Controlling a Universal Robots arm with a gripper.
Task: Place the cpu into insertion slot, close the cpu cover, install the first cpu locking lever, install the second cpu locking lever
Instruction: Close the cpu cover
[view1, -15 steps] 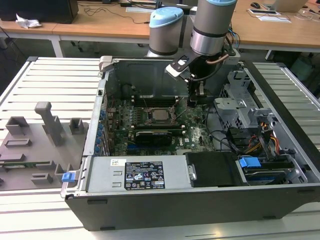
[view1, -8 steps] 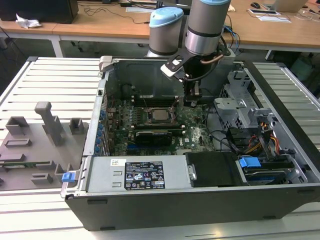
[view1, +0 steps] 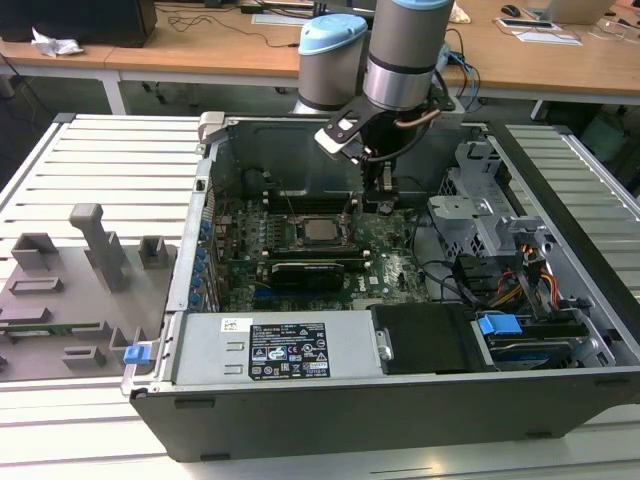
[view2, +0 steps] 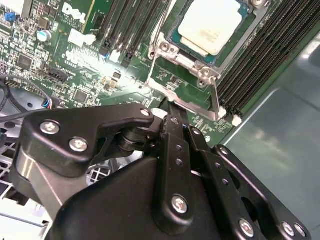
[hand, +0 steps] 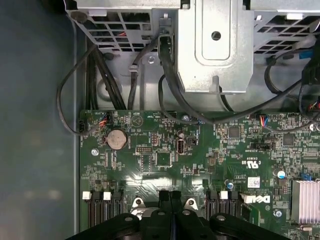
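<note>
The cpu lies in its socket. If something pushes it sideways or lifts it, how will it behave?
The cpu is a flat square with a metal top, so it is probably rigid and should not roll or tip. It sits inside the rim of the insertion slot, so a sideways push would likely be blocked. The smooth top looks slippery to hold.

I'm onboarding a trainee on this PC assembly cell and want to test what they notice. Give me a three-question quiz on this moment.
1. True or false: the cpu lies in the insertion slot.
2. The gripper hangs over: A the motherboard; B the grey rack outside the case; C the blue-tabbed drive bay.
3. What colour is the cpu's top?
Key: 1 true; 2 A; 3 silvery-grey.
</note>
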